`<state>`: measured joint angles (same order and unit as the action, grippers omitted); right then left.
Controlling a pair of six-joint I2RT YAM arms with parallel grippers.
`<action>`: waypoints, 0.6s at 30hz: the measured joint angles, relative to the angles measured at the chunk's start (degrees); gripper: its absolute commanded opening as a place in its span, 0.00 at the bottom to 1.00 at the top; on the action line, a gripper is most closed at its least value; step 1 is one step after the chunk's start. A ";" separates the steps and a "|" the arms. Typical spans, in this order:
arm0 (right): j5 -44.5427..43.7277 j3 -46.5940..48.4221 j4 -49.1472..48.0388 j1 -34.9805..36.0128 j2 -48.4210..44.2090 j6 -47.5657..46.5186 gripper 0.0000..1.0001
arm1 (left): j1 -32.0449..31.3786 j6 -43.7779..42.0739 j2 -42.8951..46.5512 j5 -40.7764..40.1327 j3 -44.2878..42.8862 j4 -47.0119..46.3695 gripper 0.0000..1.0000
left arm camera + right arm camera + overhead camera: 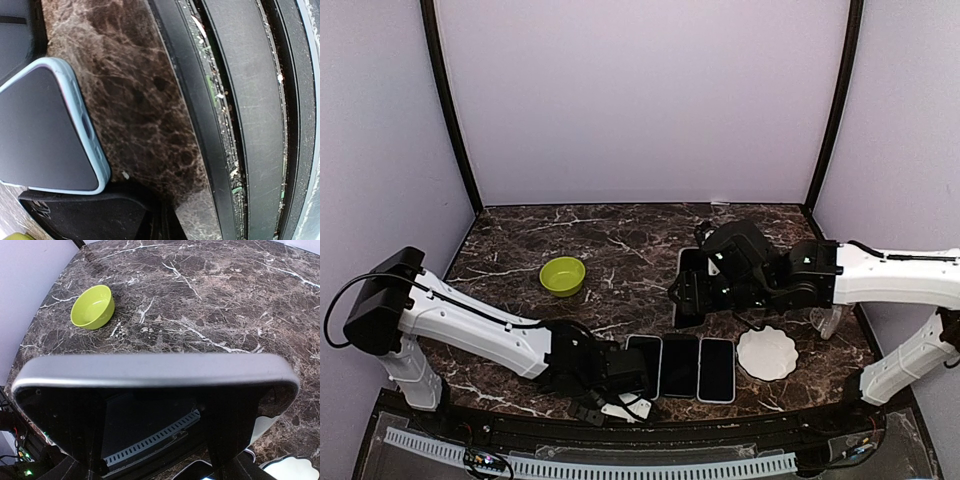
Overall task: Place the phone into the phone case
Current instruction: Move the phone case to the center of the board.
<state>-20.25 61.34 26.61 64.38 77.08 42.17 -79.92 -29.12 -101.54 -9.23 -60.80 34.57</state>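
Your right gripper point(702, 290) has the phone point(155, 371) clamped across its width, held over the marble table point(620, 240) right of centre. The green bowl point(562, 276) sits well apart to its left. Nearer you lie three phone-shaped slabs point(680, 366) in a row, the end ones pale-rimmed. Your left gripper point(605, 392) is closed on the edge of the empty black phone case, just beside the row's left end and crowding that side. A white scalloped dish point(767, 353) lies near the right end.
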 measured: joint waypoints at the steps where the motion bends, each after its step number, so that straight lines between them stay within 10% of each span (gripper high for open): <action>1: -0.31 0.24 0.33 0.02 0.46 0.20 0.00 | -0.09 0.35 0.26 -0.15 0.48 -0.55 0.00; 18: -2.45 4.13 1.38 1.03 3.34 1.07 0.00 | 1.44 -1.95 4.37 -0.28 6.88 -9.70 0.00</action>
<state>-22.70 65.47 27.99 65.41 80.42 43.24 -78.48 -31.07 -97.17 -9.52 -53.91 24.86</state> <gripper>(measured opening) 0.731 0.004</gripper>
